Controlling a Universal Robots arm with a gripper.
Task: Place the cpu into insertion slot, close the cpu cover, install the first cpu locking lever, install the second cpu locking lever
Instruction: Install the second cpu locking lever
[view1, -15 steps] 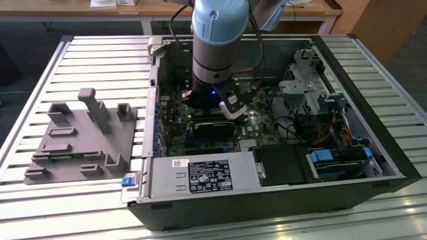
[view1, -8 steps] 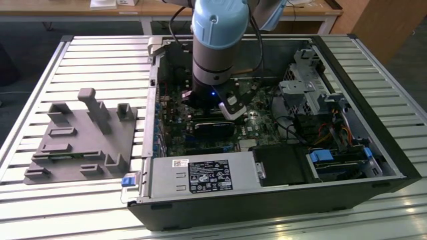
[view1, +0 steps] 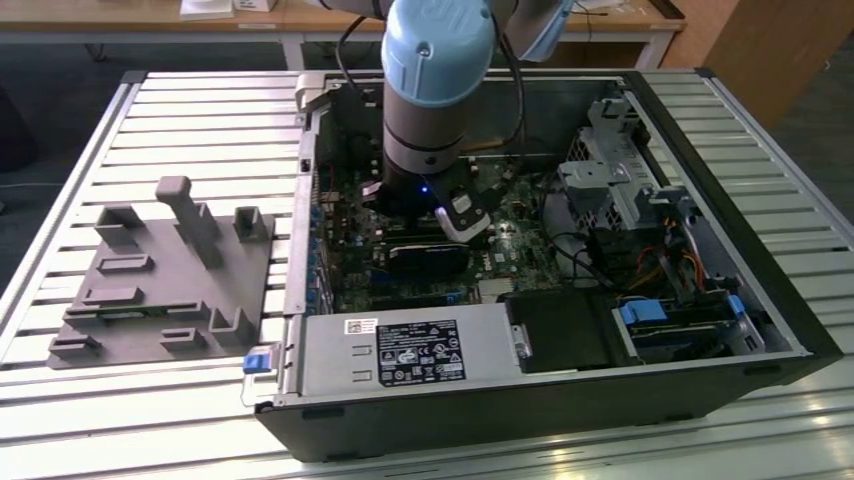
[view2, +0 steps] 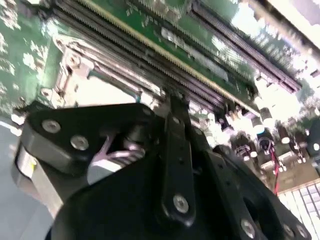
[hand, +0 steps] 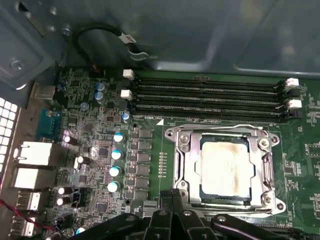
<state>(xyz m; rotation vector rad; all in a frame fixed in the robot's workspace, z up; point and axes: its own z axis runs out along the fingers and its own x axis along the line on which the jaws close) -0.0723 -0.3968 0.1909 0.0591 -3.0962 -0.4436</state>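
We see the arm (view1: 434, 90) reaching straight down into the open computer case (view1: 747, 290), its gripper (hand: 172, 210) low over the board; it is shut. Just beside it, the cpu (hand: 225, 167) sits in its socket under the closed cover (hand: 187, 160).

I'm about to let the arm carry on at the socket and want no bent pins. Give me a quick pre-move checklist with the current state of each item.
1. Cpu lies in the slot: ok.
2. Cpu sits square and flat: ok, as far as the first wrist view shows.
3. Cover closed over the cpu: ok; its frame lies around the chip.
4. Locking levers latched: cannot tell.
5. End effector is close to the socket's edge: ok.
6. Memory slots beside the socket free of obstruction: ok.
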